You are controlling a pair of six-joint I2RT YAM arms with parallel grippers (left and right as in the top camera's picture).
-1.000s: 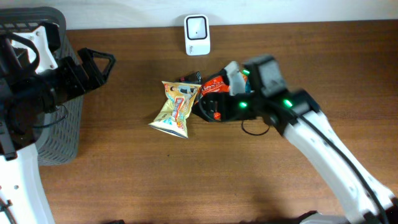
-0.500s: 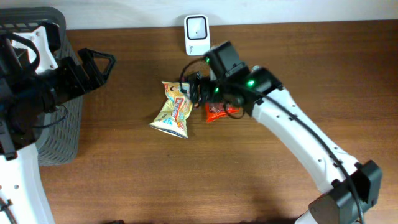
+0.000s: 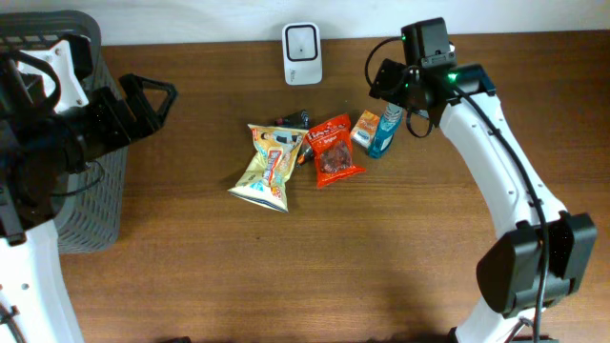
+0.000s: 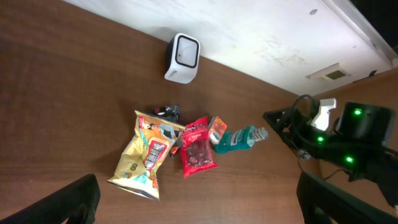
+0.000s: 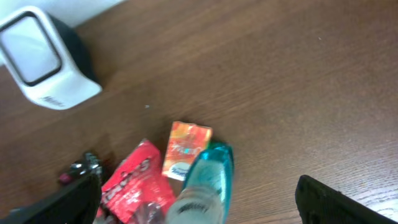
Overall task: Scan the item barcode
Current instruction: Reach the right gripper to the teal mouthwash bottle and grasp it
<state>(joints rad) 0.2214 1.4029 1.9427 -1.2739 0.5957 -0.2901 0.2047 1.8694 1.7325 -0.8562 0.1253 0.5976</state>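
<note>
Right wrist: right gripper (image 5: 196,190) wide open, holding nothing; teal bottle (image 5: 208,173) lies below, centred between jaws, untouched.

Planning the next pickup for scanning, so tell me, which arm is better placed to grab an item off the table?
Right. The right arm has its open jaws well above the teal bottle, close to the scanner. The left arm sits far off by the basket.
</note>
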